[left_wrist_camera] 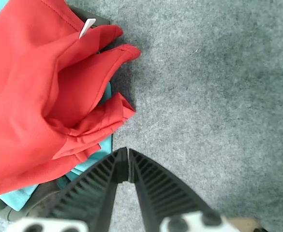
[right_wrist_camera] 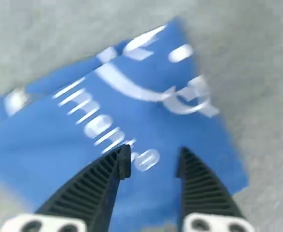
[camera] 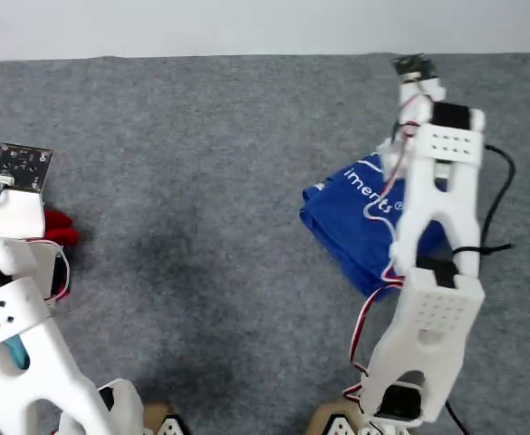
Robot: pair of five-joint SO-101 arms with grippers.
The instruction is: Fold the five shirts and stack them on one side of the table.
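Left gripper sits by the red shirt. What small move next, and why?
Probably open the left gripper and ease it onto the red shirt: it lies crumpled over a teal cloth, the jaws are shut beside it, and the blue shirt under the open right gripper already looks folded.

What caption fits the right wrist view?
Right gripper, jaws open, over a folded blue shirt on the grey table.

Grey table [camera: 201,136]; red shirt [left_wrist_camera: 35,96]; blue shirt [camera: 351,227], white print.
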